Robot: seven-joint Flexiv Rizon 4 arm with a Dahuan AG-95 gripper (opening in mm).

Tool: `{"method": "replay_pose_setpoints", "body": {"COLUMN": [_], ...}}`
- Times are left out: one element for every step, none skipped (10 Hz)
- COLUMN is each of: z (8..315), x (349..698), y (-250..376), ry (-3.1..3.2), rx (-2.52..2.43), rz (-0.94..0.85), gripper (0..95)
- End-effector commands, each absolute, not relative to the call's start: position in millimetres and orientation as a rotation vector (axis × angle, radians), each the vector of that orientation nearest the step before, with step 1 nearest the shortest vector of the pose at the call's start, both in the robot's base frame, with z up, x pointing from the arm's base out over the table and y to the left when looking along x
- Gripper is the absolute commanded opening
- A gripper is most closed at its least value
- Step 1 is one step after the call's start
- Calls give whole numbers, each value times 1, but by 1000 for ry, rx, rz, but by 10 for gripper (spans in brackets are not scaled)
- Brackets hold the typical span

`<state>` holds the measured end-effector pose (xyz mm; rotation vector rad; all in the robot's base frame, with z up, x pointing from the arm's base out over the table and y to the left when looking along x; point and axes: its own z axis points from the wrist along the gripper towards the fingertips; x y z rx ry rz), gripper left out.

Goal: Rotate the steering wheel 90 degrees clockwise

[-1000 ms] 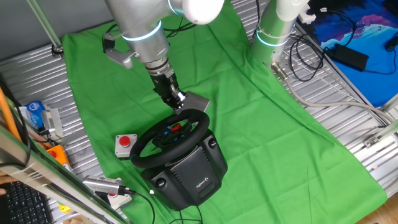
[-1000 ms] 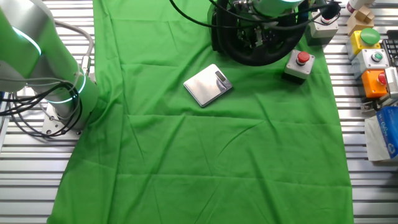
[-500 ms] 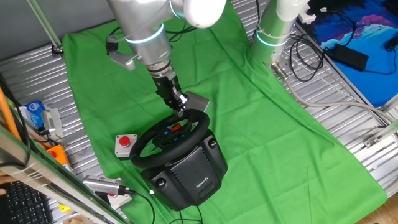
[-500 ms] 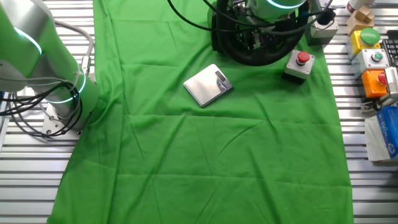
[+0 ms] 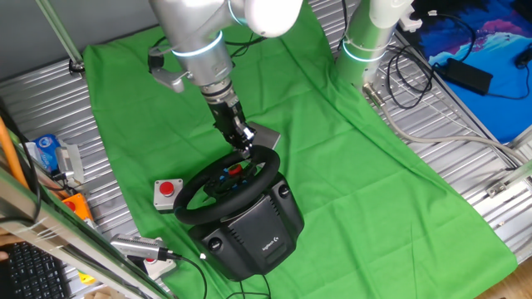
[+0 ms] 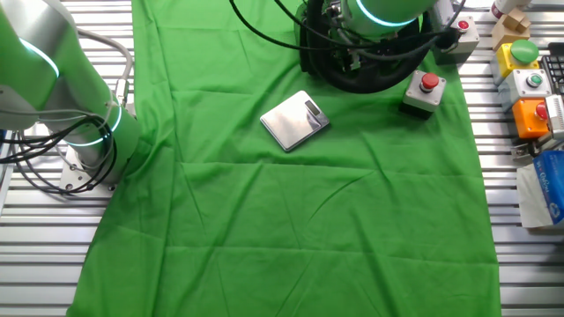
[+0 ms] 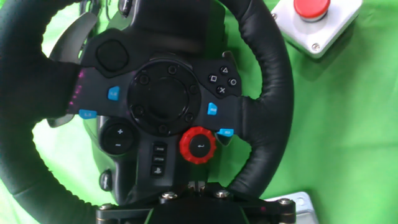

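The steering wheel (image 5: 193,191) is a black round rim on a bulky black base, near the front of the green cloth. The other fixed view shows part of its rim (image 6: 370,81). The hand view looks straight onto its hub, with a red dial, blue buttons and the rim (image 7: 271,81) around them. My gripper (image 5: 243,143) points down at the far side of the rim. In the hand view its tips (image 7: 196,185) sit close together at the rim's inner edge, below the red dial. The rim section under the hand is hidden.
A small grey box with a red push button (image 5: 167,193) stands left of the wheel and shows in the hand view (image 7: 314,25). A flat silver device (image 6: 295,121) lies on the cloth beside the wheel. A second arm's base (image 5: 370,41) stands behind. Coloured button boxes (image 6: 527,84) line one edge.
My arm has shifted slightly right and down, bringing the gripper closer against the far part of the rim. The wheel has not visibly turned.
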<state>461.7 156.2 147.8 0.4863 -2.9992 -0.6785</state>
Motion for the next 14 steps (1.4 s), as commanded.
{"method": "replay_pose_setpoints", "body": {"z": [146,145,145,144,144,144,145,146,148,150,153,154,158,161], "x": [460,459,458,458,458,457,457,457,458,458,459,459,459,459], "y": [159,161,164,167,169,170,170,171,171,172,173,173,174,174], "ry": [-3002,-3004,-3004,-3002,-3007,-3010,-3005,-3005,-3002,-2993,-2993,-2993,-2992,-2989], "rx": [462,440,404,362,337,336,324,315,301,279,267,264,248,233], "rz": [-688,-704,-734,-772,-782,-785,-812,-824,-841,-875,-883,-885,-897,-918], "gripper": [0,0,0,0,0,0,0,0,0,0,0,0,0,0]}}
